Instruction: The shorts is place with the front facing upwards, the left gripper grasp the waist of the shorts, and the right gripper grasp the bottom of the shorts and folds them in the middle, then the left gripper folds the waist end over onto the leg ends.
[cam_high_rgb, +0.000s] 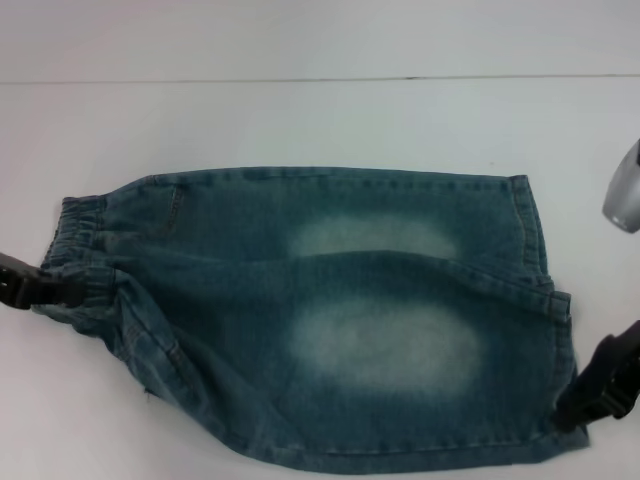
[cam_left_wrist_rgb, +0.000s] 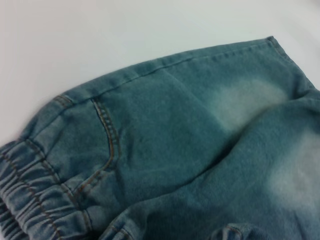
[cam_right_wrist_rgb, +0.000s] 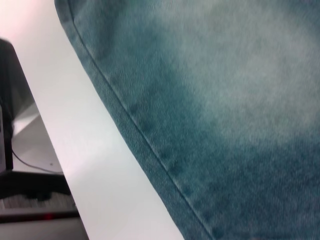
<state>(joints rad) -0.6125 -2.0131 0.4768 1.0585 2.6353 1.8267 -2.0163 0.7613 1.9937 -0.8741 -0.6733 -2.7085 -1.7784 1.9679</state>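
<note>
Blue denim shorts (cam_high_rgb: 330, 310) lie on the white table (cam_high_rgb: 300, 120), with the elastic waist (cam_high_rgb: 80, 225) at the left and the leg hems (cam_high_rgb: 535, 250) at the right. The near leg overlaps the far leg along the middle. My left gripper (cam_high_rgb: 70, 290) sits at the near end of the waistband, shut on it. At the near right corner of the leg hem, my right gripper (cam_high_rgb: 572, 408) grips the fabric. The left wrist view shows the waistband (cam_left_wrist_rgb: 30, 190) and a front pocket seam (cam_left_wrist_rgb: 107, 135). The right wrist view is filled by denim (cam_right_wrist_rgb: 225, 100) and its stitched hem (cam_right_wrist_rgb: 150, 145).
A grey-white rounded object (cam_high_rgb: 625, 190) stands at the right edge of the head view. In the right wrist view the table's edge (cam_right_wrist_rgb: 60, 150) runs close to the hem, with dark equipment (cam_right_wrist_rgb: 25, 185) below it.
</note>
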